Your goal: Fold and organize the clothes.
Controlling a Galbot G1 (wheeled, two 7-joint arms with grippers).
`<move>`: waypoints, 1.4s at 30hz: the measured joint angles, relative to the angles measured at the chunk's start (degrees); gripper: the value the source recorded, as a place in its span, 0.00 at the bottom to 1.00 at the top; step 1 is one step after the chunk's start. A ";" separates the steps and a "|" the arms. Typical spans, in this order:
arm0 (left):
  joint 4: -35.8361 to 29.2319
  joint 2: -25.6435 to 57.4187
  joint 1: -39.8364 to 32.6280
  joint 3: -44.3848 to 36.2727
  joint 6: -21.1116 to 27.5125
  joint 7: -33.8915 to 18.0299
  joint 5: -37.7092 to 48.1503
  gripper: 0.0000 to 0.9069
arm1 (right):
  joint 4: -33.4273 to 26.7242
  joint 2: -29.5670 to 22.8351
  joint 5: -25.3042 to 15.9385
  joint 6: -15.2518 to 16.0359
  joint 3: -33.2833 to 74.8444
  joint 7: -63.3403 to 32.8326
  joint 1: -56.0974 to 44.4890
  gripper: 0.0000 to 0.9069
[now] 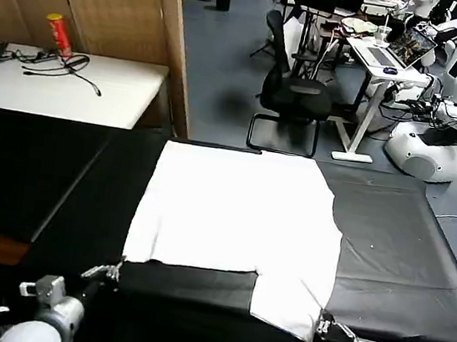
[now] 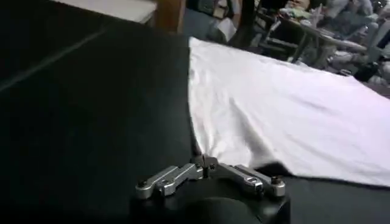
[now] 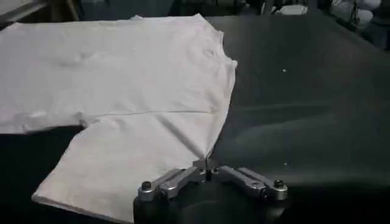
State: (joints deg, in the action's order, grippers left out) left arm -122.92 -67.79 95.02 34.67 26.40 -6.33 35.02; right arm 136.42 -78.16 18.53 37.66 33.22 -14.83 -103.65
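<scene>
Head view has the white T-shirt (image 1: 234,222) lying flat, plain side up, on my black bench (image 1: 396,244), with one sleeve reaching toward my right claw (image 1: 324,325) at the near edge and my left claw (image 1: 111,272) at the near-left corner of the cloth. Left wrist view shows that claw's tips drawn together on a puckered corner of cloth, which the head view hardly resolves. Right wrist view shows my right claw likewise pinched on the sleeve's edge, as far as I can judge.
</scene>
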 joint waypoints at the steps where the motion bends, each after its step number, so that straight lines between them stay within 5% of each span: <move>1: -0.54 0.08 0.49 0.30 -0.04 -0.13 0.07 0.00 | 0.64 -0.04 -0.09 0.11 -0.04 -0.38 -0.60 0.02; 14: -7.26 1.85 10.16 6.02 -0.07 -2.16 3.12 0.00 | 4.30 -0.02 0.33 0.13 1.21 -0.59 -5.85 0.02; 23: -7.70 0.30 9.09 7.71 -1.93 -3.46 6.95 0.00 | 1.53 2.02 5.83 -6.62 3.71 6.23 0.63 0.02; 42: -0.89 -4.27 -5.77 2.24 -5.21 -4.13 1.22 0.00 | -19.84 7.06 10.88 -11.69 0.41 7.07 26.64 0.02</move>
State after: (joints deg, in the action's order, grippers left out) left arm -123.81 -72.06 89.26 36.91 21.19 -10.46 36.24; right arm 116.57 -71.10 29.42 25.97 33.63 -7.76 -77.01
